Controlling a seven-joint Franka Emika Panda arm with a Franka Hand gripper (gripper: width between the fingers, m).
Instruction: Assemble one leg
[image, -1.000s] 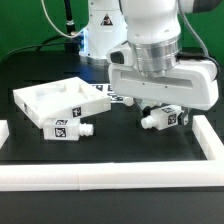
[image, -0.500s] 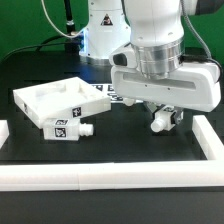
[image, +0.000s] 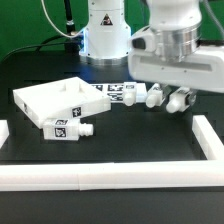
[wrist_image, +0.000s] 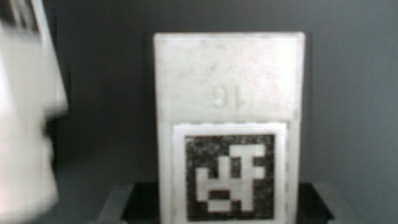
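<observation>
Leg is hanging clamped in the end effector above the worktop, tray well apart from it, so setting the leg down beside the other legs is looking next.

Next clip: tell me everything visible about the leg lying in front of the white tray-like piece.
The leg is a small white block, plastic by its look, lying on its side on the black table. A black-and-white square tag faces the camera, and a short round peg sticks out toward the exterior view's right. It lies close along the tray-like piece's front wall; whether they touch cannot be told. Nothing grips it.
</observation>
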